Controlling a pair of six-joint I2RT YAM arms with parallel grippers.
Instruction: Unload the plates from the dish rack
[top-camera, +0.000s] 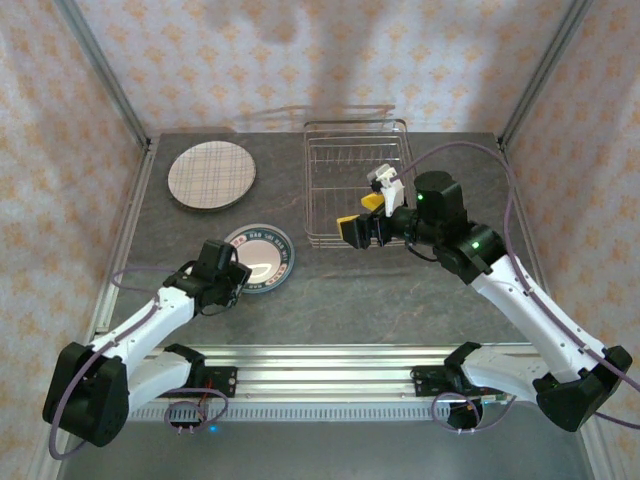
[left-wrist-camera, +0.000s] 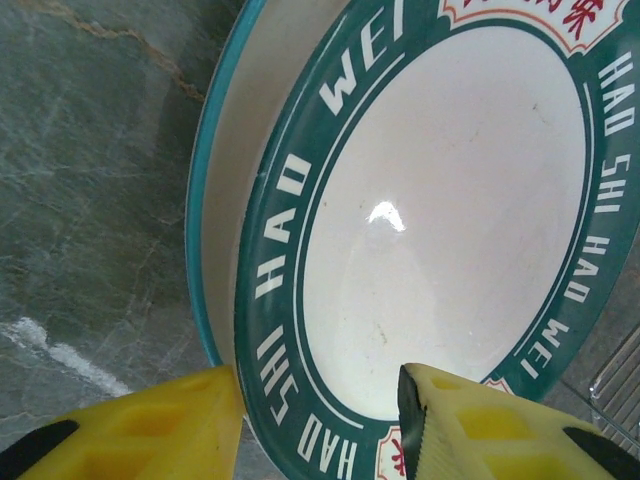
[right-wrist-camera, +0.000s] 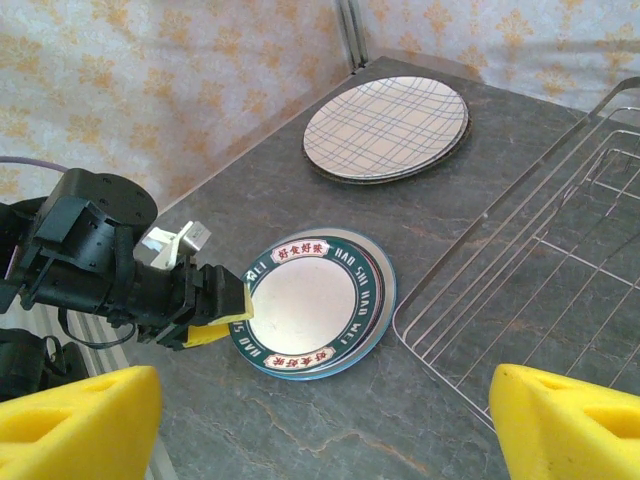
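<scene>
Since the part of the dish rack (top-camera: 306, 180) that shows from above carries no plate, I judge the unloading nearly done. The step in hand is setting down the green-rimmed plate (top-camera: 262, 255).

Top view: the rack sits at the far edge of the table (top-camera: 400, 290), right of centre. The plaid plates (top-camera: 211, 175) are stacked near the far-left corner. The green-rimmed plate lies flat left of centre, just off the rack's near-left corner and apart from the plaid stack. My left gripper (top-camera: 238, 272) is at its near-left rim. My right gripper (top-camera: 361, 214) hangs over the rack's near edge, jaws spread, nothing in them.

Left wrist view: the green-rimmed plate (left-wrist-camera: 440, 220) rests on a lower plate (left-wrist-camera: 215, 200) with a teal edge. My yellow fingers (left-wrist-camera: 150, 425) straddle the rim, one outside the edge and one over the white centre. They are opening to let go of it.

Right wrist view: my right gripper (right-wrist-camera: 322, 385) is released and empty. The green-rimmed plate (right-wrist-camera: 305, 305) lies beside the rack (right-wrist-camera: 545, 255), with my left gripper (right-wrist-camera: 225, 315) on its rim, and the plaid plates (right-wrist-camera: 385, 125) are beyond it.

Next move, as I judge it: free the left fingers fully, then draw back level so the rim isn't dragged off the plate beneath.
</scene>
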